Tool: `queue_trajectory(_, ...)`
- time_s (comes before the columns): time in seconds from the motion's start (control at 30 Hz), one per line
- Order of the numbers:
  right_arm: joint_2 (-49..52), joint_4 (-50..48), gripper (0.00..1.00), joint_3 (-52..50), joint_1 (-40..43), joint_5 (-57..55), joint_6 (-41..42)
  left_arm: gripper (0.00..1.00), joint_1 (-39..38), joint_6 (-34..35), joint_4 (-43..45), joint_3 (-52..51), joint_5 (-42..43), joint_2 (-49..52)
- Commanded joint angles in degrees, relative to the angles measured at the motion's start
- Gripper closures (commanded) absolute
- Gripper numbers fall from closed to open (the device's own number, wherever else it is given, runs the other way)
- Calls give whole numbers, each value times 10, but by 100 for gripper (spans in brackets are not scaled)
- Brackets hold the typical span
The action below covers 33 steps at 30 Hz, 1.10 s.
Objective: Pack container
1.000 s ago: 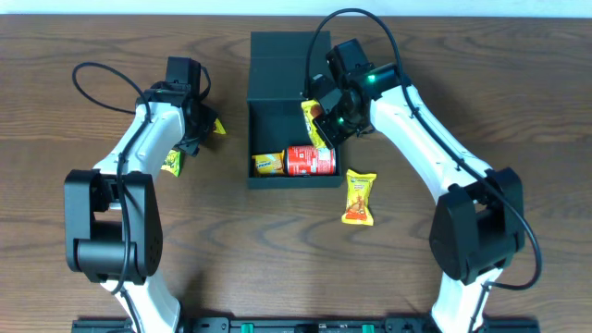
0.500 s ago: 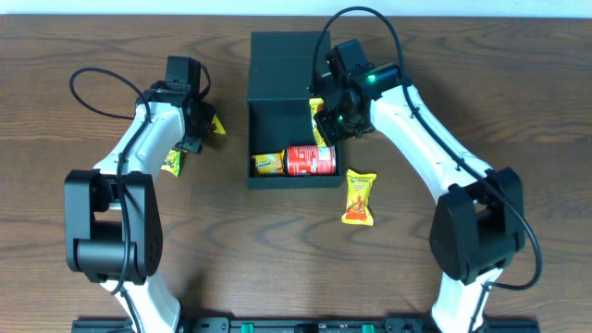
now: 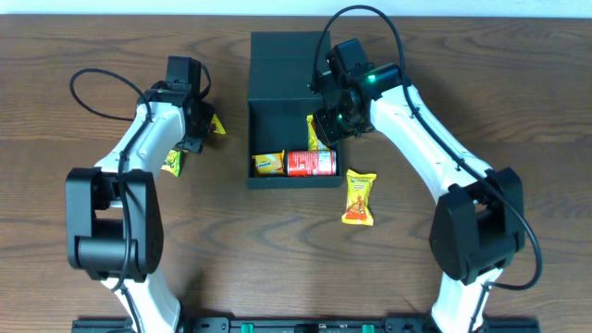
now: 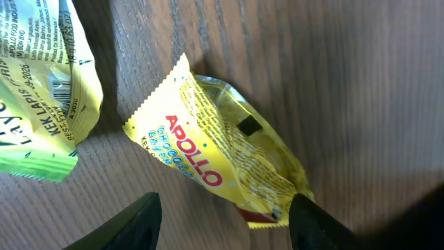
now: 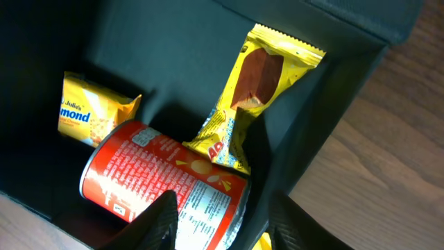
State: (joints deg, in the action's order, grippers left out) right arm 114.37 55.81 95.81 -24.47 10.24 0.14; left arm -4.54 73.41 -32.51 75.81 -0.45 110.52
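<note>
Brown wood table is carrying what's left to pack. At far left a green-yellow packet is lying loose beside the left arm. Just right of it the left gripper is hovering w/ jaws spread either side of an Apollo packet, straddling its lower end but not pinching it, as far as the wrist view shows. Moving to centre, the container is sitting open mid-table, its lid folded back toward the far edge. Inside, a Julie's packet and a red can are lying along the near wall, and a leaning packet is resting free against the right wall and the can. The right gripper is hanging over that corner, fingers apart and holding nothing. Further right, an orange packet is lying outside, just off the container's near-right corner. So I'm judging it approx half done: 3 items in, 3 out (plus closing the lid, if that's wanted). The back left of the compartment is looking free, so more pkts should be fitting there. The walls are standing tall, so each arm is needing to clear the rim before lowering anything. Open table is lying in front and to both sides.
</note>
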Motion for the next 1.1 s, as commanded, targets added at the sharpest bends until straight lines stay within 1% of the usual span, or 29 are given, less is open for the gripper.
queue_trajectory(0.0,1,0,60,3,-7,-3,7,40,0,3,2,8,5,27)
queue_trajectory(0.1,1,4,61,7,-7,-3,7,44,1,3,4,8,-3,29)
queue_trajectory(0.27,0,3,61,7,-7,-3,7,55,1,3,11,8,-4,33)
queue_trajectory(0.37,0,3,61,7,-7,-3,7,67,1,3,10,8,-4,36)
queue_trajectory(0.4,0,3,61,7,-7,-3,7,72,1,3,10,8,-4,36)
queue_trajectory(0.5,0,3,61,7,-7,-3,7,79,1,3,13,8,-4,36)
queue_trajectory(0.57,0,2,61,7,-7,-4,7,88,1,3,14,8,-7,36)
queue_trajectory(0.6,0,2,61,7,-7,-4,7,94,1,2,15,8,-7,36)
queue_trajectory(0.67,0,2,62,7,-7,-4,7,94,1,-7,19,8,-6,36)
queue_trajectory(0.77,0,1,63,8,-3,-4,6,94,1,-55,36,10,7,36)
queue_trajectory(0.83,-1,3,67,12,5,-4,6,94,1,-101,40,19,20,36)
queue_trajectory(0.9,-3,9,69,25,15,-4,2,94,1,-165,36,38,22,34)
queue_trajectory(1.07,-16,42,68,92,51,-20,-22,94,-9,-327,-6,126,-2,22)
